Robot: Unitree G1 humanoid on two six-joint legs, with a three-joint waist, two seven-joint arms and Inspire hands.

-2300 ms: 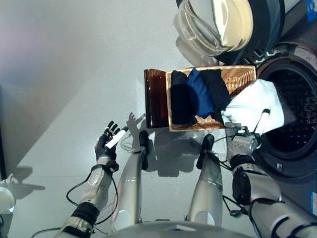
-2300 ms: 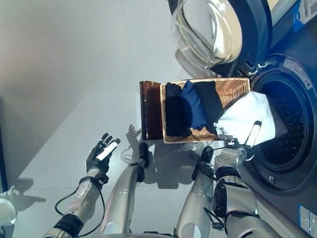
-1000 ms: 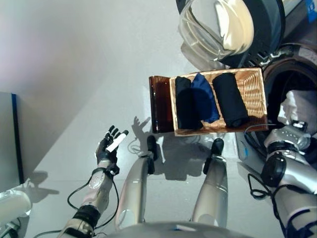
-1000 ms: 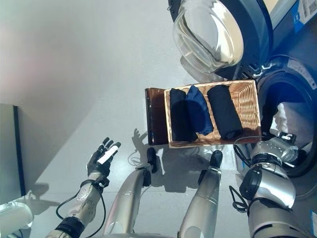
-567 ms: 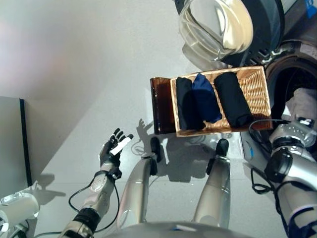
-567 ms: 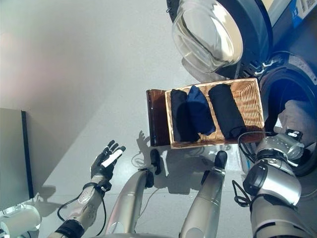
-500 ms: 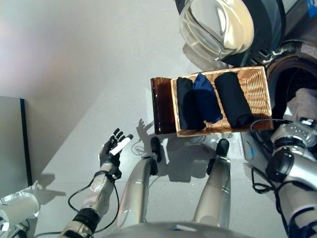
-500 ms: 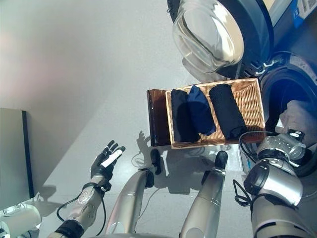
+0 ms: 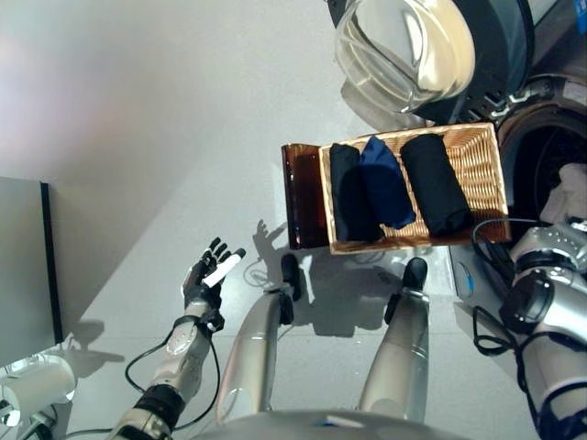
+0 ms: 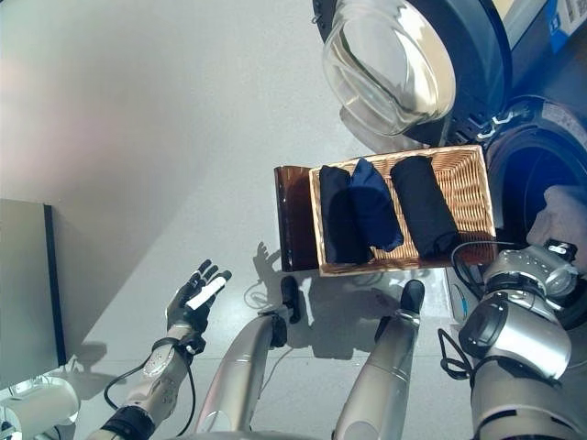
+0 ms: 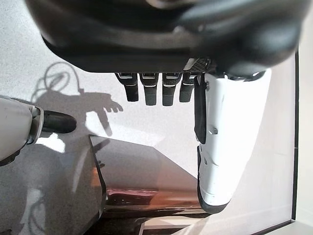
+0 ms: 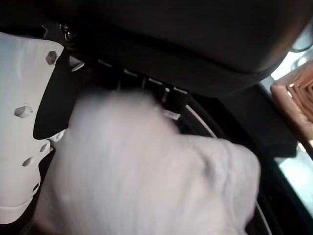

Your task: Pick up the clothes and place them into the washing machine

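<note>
Head views: the right hand (image 10: 550, 252) is at the washing machine (image 10: 527, 137) drum opening with a white garment (image 10: 561, 213). Three dark rolled clothes (image 9: 396, 186) wait in the basket (image 9: 481, 160) beside it. The left hand (image 9: 207, 275) hangs open and empty, well apart.

Left wrist view: fingers (image 11: 156, 88) straight, holding nothing.

Right wrist view: the garment lies against the fingers; grip cannot be told. One piece nearly in, three left.
</note>
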